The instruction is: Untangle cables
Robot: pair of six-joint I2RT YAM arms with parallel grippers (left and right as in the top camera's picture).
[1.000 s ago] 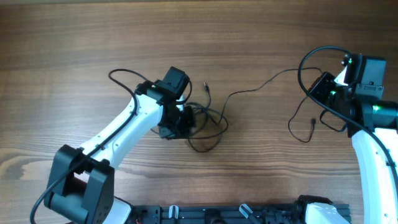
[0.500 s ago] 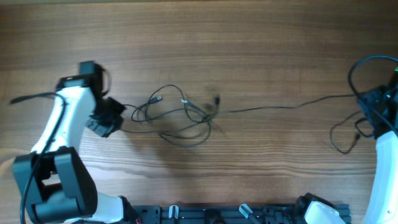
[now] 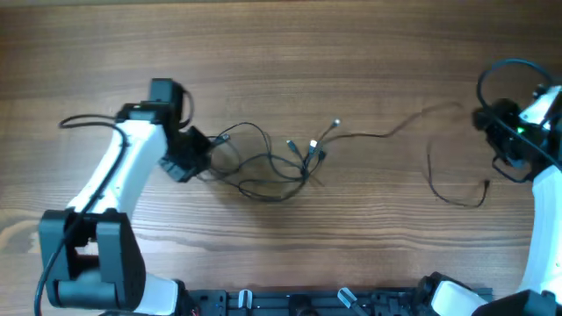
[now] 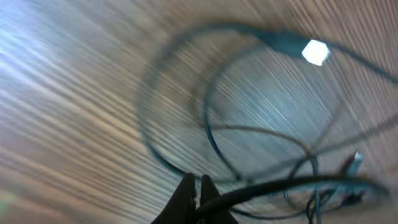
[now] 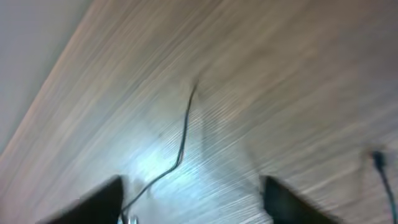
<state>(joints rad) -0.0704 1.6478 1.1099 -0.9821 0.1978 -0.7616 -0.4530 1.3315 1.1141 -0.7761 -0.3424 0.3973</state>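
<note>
- Tangle of cables [image 3: 263, 165] sits in a loose knot at mid-desk [image 3: 351, 53], just beside the left end effector [image 4: 196, 186]. One long strand [image 3: 386, 133] trails away toward the right end effector [image 5: 191, 186].
- Left end effector: fingers pinched together on one black wire at the knot's left edge.
- Right end effector: fingers wide apart with nothing between them; a thin wire passes beside one finger.
- Handling, as judged: wires are light, limp and slick. A pull on one will likely drag the whole bunch, and a silver plug [image 3: 336, 125] may snag in a loop.
- Best hold, as judged: close behind a free plug end.
</note>
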